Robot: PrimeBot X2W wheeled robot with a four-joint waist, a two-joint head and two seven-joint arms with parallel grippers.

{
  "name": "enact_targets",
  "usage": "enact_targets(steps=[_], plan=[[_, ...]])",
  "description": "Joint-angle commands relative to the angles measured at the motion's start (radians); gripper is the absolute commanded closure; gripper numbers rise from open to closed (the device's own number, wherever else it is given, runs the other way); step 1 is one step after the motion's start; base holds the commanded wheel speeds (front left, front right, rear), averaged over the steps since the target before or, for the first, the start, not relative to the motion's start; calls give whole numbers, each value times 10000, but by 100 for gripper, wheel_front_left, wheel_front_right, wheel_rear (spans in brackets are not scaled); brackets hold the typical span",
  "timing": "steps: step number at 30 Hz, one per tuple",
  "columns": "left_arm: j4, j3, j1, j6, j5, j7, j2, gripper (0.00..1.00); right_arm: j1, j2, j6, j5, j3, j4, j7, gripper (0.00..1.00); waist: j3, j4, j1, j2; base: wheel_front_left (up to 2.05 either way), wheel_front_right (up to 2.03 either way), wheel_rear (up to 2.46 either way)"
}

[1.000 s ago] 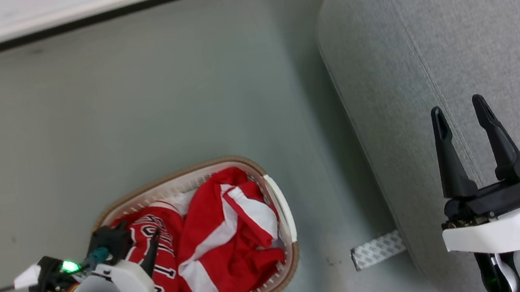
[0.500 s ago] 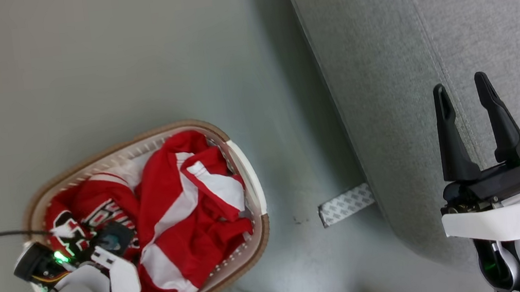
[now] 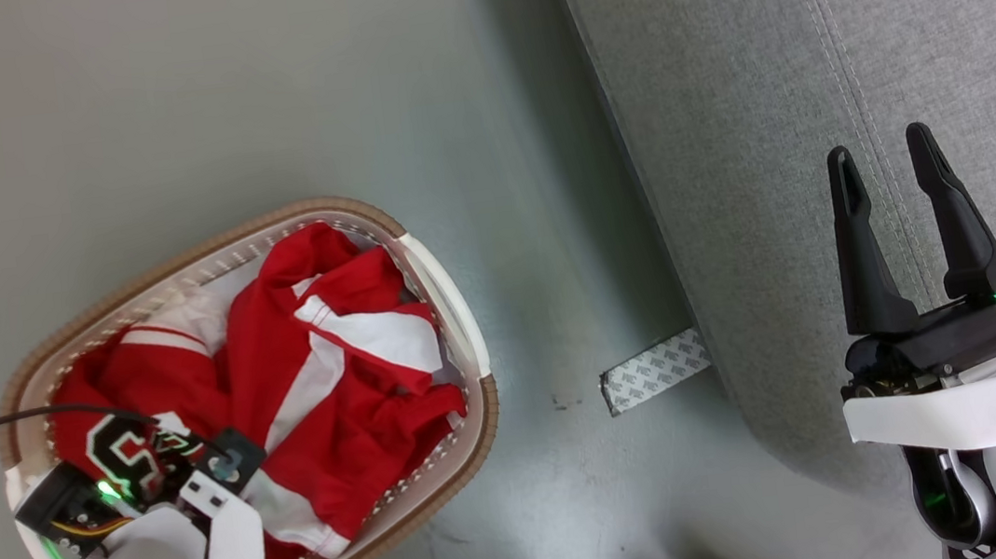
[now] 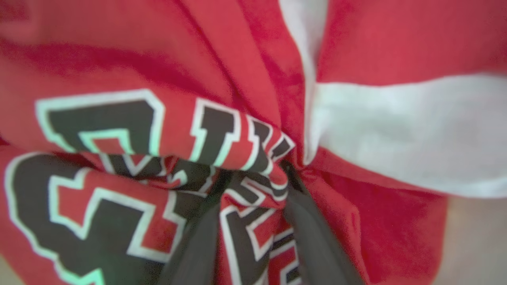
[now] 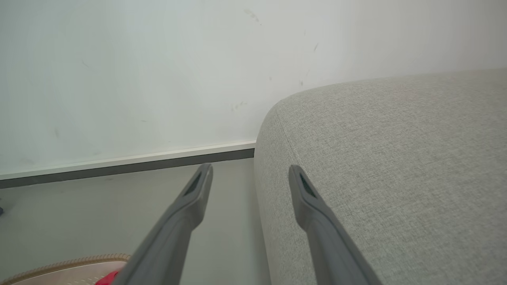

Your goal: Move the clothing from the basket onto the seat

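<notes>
Clothing (image 3: 330, 364) lies heaped in the basket (image 3: 487, 412) on the floor (image 3: 204, 88), well apart from the seat (image 3: 740, 102); nothing has reached the seat. The left gripper (image 4: 255, 174) is pushed down into the lettered shirt (image 4: 119, 130), its two fingers on either side of a bunched fold. Whether they already pinch that fold or merely straddle it cannot be told. The right gripper (image 3: 878, 144) hangs open and empty above the seat's edge.

The step in hand looks like securing a hold on the lettered shirt. To do it well, the fingers should close fully on a thick gather of cloth, not on a thin edge that could slide out. The striped garment (image 3: 354, 333) lies just beside and partly over the shirt, so a deep bite may catch both; that is fine if the grip is firm, but a half-caught layer could drop on the floor.

The lift should go straight up until the cloth hangs free of the rim, since the basket is light and a snagged hem could drag or tip it. Only then should the load swing across to the seat.
</notes>
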Motion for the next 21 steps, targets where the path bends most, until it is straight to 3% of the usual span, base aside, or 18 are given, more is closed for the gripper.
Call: enact_targets(steps=[1,7,13,21], plan=[[15,-83,70,17,-216,-110,56,100,-73,-19,-21,28,-56,78,6,0,-73,47,-1,0,0,0,0],[-159,-339,79,17,-632,-424,-242,100,-83,-20,-21,-192,-47,271,6,0,-694,258,-1,0,0,0,0],[-187,-226,257,18,-1111,-956,-821,100,162,-22,-21,-537,-140,513,4,0,-1985,625,-1,0,0,0,0],[-91,260,948,27,-1894,-2596,-1483,100,527,-23,-21,-969,-219,965,6,0,-4074,1261,-1,0,0,0,0]])
